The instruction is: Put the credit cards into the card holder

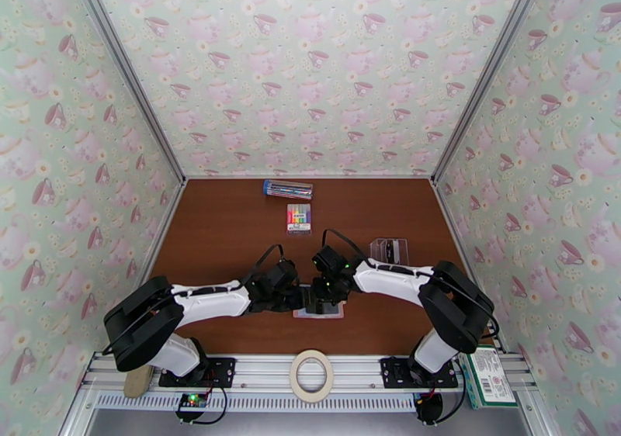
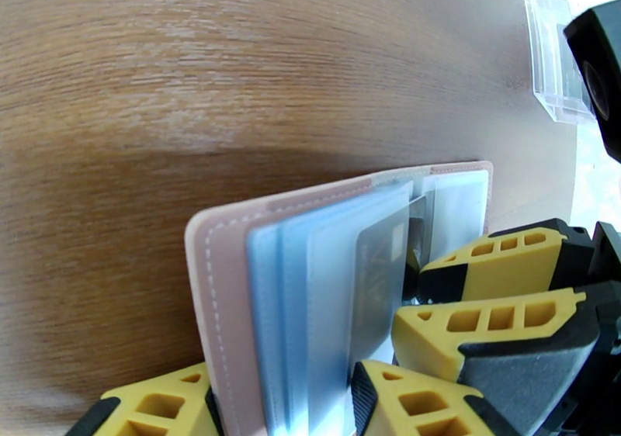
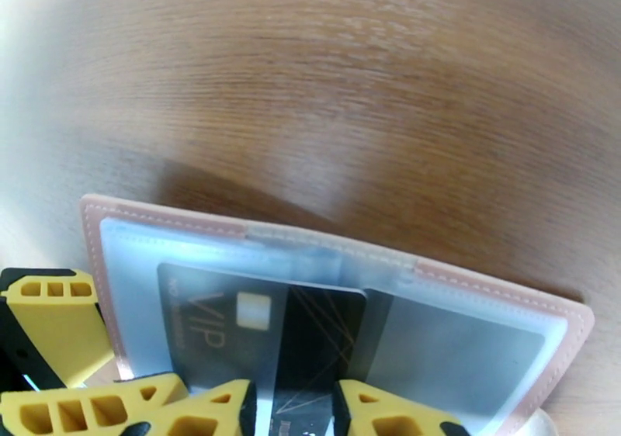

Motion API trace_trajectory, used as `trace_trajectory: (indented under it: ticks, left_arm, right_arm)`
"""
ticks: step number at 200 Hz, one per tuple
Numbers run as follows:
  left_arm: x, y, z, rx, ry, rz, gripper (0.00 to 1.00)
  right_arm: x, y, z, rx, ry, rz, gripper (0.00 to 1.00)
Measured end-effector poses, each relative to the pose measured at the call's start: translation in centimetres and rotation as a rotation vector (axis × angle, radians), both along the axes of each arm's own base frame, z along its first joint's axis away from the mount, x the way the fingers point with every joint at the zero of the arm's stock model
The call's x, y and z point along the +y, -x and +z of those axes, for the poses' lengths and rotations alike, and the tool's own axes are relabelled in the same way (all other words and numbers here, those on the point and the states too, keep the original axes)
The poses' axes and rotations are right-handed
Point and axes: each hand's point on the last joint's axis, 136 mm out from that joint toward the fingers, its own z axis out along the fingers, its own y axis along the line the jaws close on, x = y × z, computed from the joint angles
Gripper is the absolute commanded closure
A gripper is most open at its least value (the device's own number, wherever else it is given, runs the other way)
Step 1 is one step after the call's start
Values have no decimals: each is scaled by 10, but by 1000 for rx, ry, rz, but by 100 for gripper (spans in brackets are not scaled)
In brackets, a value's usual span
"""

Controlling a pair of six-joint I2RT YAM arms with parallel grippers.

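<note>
Item: card holder (image 2: 225,275) — dusty-pink, open, at 6 o'clock on the bench (image 1: 225,236), grey-blue sleeves fanned.
Contents: dark VIP credit card (image 3: 310,321) w/ chip, partly under a clear sleeve.
Left gripper (image 2: 275,387): fingers astride the holder's left edge, cover + sleeves between them.
Right gripper (image 3: 293,391): fingers slightly apart at the card's near end — whether they pinch it, cannot tell.
Also on bench: clear plastic stand (image 1: 390,250) at 2 o'clock of the holder; marker pack (image 1: 299,218) and pen box (image 1: 288,189) at 12 o'clock.
Tape roll (image 1: 311,375) at 6 o'clock, on the front rail.
</note>
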Motion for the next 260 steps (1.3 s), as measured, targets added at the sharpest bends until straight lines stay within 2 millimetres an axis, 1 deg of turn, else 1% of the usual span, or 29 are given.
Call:
trace_trajectory:
  ticks: [23, 57, 94, 99, 116, 133, 172, 191, 212, 260]
  left_arm:
    - [0, 0, 0, 3, -6, -1, 51]
    - [5, 2, 1, 4, -37, -4, 51]
    - [11, 0, 10, -22, -53, 5, 51]
    - [12, 0, 12, -26, -52, 6, 52]
    - [11, 0, 15, -31, -49, 4, 60]
    - [10, -1, 15, -35, -48, -1, 61]
    - [9, 1, 9, -24, -60, -8, 62]
    - [9, 1, 4, -16, -69, -7, 65]
    - [10, 2, -2, -4, -83, -8, 66]
    - [9, 1, -2, -5, -81, -8, 67]
  right_arm:
    - [-4, -4, 6, -33, 12, -9, 62]
    - [-9, -5, 5, -44, 38, -16, 62]
    - [-10, -6, 5, -46, 45, -18, 63]
    - [-10, -6, 5, -46, 46, -18, 63]
    - [-11, -5, 4, -43, 48, -18, 65]
    - [-11, -5, 3, -40, 52, -18, 66]
    - [-11, -4, -2, -28, 60, -17, 68]
    - [-11, -4, -3, -27, 59, -17, 69]
    - [-9, -4, -5, -21, 55, -18, 72]
    - [-4, -4, -5, -13, 31, -13, 78]
